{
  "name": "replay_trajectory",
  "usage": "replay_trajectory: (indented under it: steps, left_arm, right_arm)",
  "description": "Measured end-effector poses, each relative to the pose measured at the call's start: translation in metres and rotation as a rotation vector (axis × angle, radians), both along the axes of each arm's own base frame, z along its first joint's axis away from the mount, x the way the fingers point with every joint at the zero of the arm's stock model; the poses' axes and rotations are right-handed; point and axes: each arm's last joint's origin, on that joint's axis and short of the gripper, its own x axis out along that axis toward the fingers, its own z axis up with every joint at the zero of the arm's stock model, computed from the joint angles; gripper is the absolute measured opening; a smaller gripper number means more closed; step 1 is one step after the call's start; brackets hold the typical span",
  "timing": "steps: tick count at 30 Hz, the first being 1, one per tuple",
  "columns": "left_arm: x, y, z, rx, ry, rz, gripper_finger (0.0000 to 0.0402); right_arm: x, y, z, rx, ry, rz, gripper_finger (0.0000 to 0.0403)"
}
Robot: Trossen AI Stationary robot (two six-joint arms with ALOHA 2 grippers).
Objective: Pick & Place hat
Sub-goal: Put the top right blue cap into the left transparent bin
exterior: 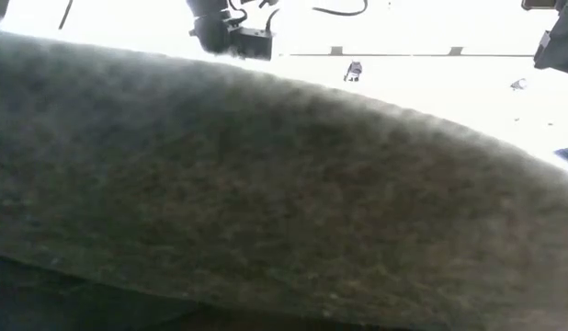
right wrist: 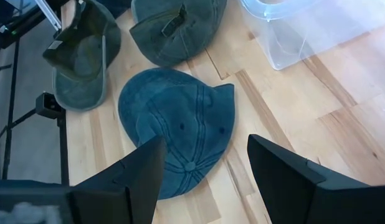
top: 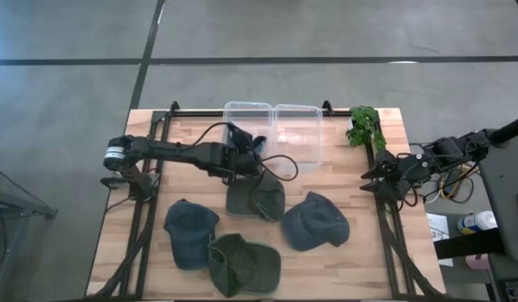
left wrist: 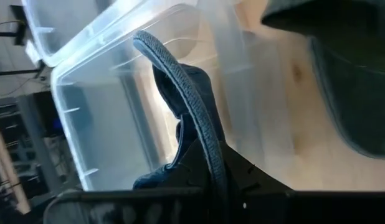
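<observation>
A dark blue hat [left wrist: 191, 118] was held tight in the left gripper [top: 242, 151], right by the left clear bin [top: 246, 126]. The bin lay just past the gripper. The right gripper [right wrist: 205, 180] was kept partly open at the table's [top: 343, 268] right edge, farther away.

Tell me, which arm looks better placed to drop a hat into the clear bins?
The left. Its end effector already grips a blue hat beside the clear bin. The right end effector waits open at the table's right edge, holding nothing.
</observation>
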Motion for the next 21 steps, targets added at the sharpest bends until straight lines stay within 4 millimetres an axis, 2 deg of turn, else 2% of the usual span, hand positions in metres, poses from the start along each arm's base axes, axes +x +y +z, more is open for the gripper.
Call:
replay_trajectory:
  steps: [10, 16, 21]
  left_arm:
    - [0.0003, -0.0002, -0.0007, -0.061, -0.016, 0.002, 0.0010]
    - [0.0006, 0.0014, -0.0017, -0.156, -0.052, 0.037, 0.0010]
    - [0.0009, -0.0007, -0.0024, -0.217, -0.051, 0.016, 0.0035]
  right_arm:
    - [0.0009, 0.0005, -0.0035, 0.015, 0.014, -0.017, 0.0224]
    - [0.0015, 0.0008, -0.0057, 0.017, 0.022, -0.019, 0.0224]
    - [0.0017, 0.0009, -0.0066, 0.020, 0.026, -0.024, 0.0224]
